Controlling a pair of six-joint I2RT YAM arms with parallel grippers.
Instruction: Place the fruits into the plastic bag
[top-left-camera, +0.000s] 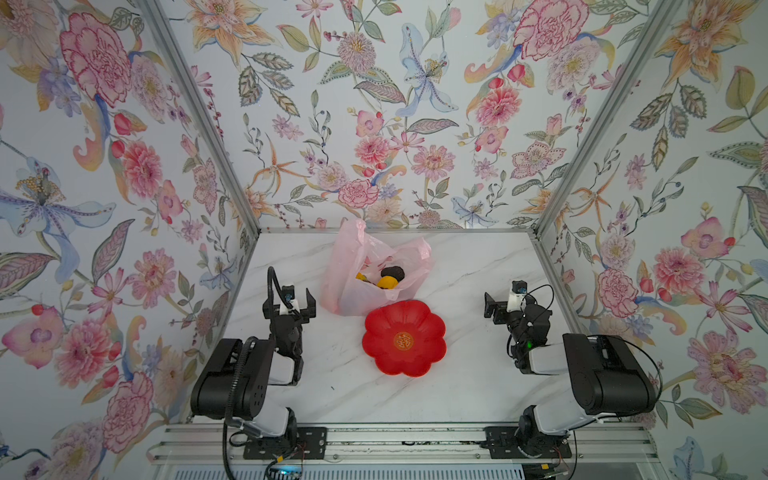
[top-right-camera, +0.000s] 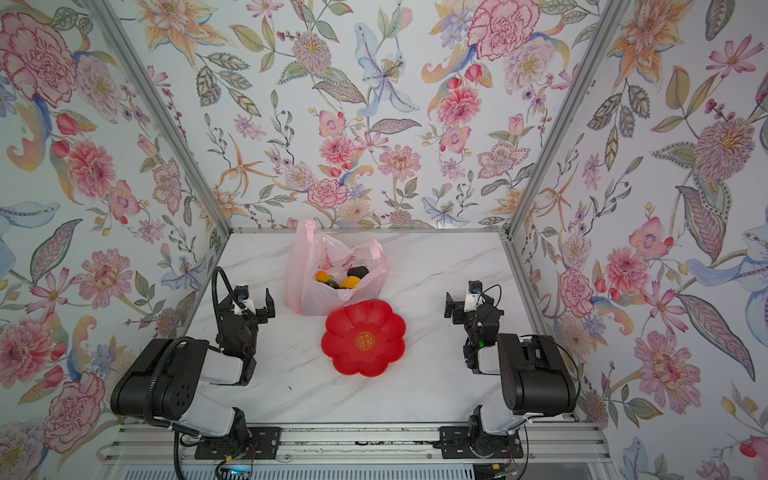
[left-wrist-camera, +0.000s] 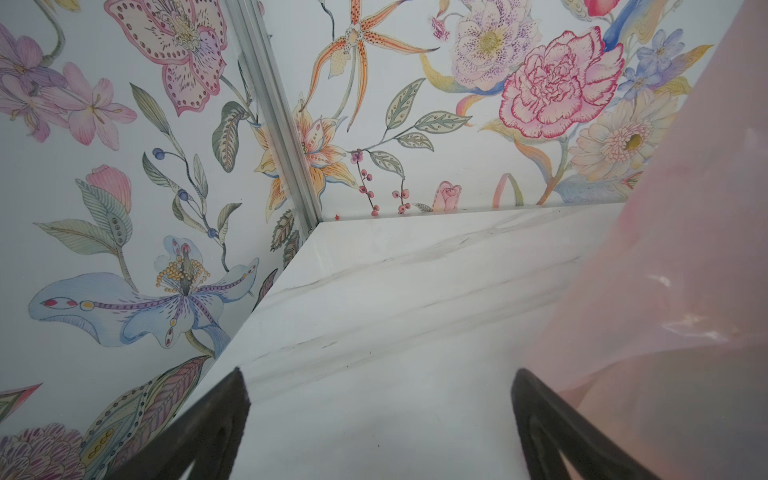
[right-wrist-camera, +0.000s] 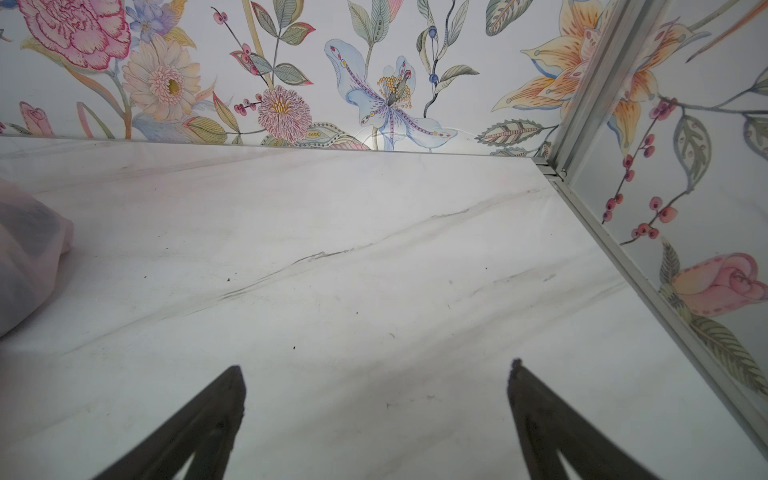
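The pale pink plastic bag (top-left-camera: 353, 266) (top-right-camera: 307, 266) stands open at the back middle of the table. Inside it I see fruits: a yellow one (top-left-camera: 386, 282) (top-right-camera: 348, 283), a blackish one (top-left-camera: 393, 272) (top-right-camera: 358, 272) and an orange one (top-right-camera: 321, 276). My left gripper (top-left-camera: 289, 308) (top-right-camera: 248, 309) (left-wrist-camera: 380, 382) is open and empty just left of the bag, whose pink wall (left-wrist-camera: 665, 291) is beside one finger. My right gripper (top-left-camera: 498, 307) (top-right-camera: 454, 308) (right-wrist-camera: 376, 374) is open and empty over bare table at the right, well apart from the bag (right-wrist-camera: 25, 257).
A red flower-shaped plate (top-left-camera: 382, 328) (top-right-camera: 343, 328) lies in front of the bag with no fruit on it. The white marble table (top-left-camera: 457, 270) is closed in by flowered walls at the left, back and right, with metal corner posts (top-left-camera: 590, 137).
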